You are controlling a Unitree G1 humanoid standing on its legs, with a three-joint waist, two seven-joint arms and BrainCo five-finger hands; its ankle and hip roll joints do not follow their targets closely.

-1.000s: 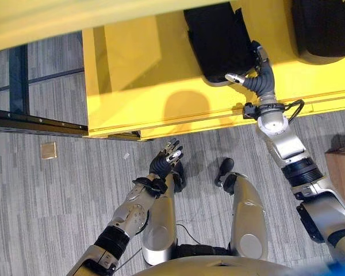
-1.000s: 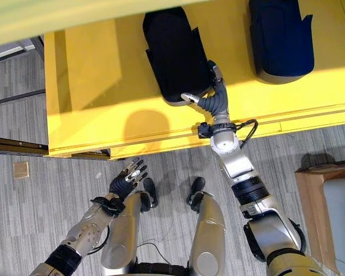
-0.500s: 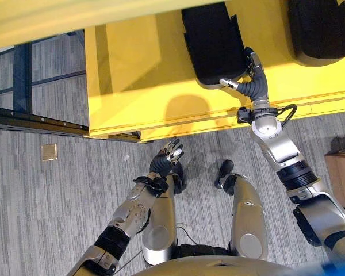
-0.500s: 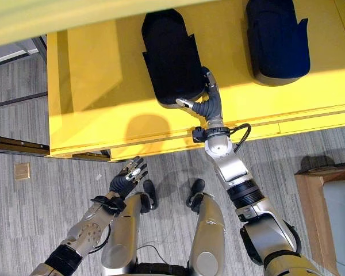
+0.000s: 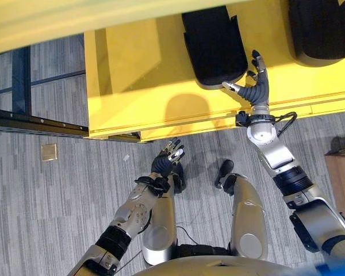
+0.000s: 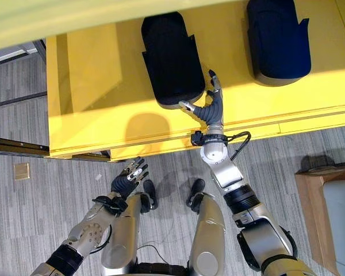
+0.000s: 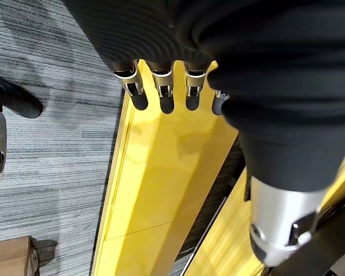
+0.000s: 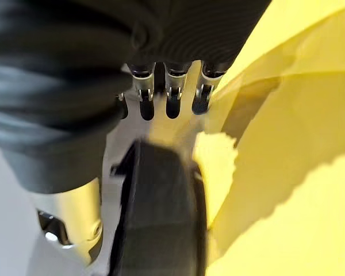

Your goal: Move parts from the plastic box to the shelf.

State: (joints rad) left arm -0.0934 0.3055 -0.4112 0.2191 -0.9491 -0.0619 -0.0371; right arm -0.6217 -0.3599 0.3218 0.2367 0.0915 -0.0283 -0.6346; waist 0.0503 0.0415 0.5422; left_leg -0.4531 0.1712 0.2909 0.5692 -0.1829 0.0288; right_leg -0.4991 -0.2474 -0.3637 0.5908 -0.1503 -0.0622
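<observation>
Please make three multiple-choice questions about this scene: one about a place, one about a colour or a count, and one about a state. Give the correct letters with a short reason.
1. Where do the black parts lie?
A. on the yellow shelf
B. on the grey floor
C. in the left hand

2. How many black parts show on the shelf?
A. one
B. two
C. four

3. What is the state of the right hand?
A. shut round a part
B. open, fingers straight, beside a part
C. curled into a fist over the floor

Answers:
1 A: both lie on the yellow shelf.
2 B: the near black part and the second black part are the two seen.
3 B: the right hand has straight, spread fingers by the near part's edge and holds nothing. The left hand hangs open over the floor.
</observation>
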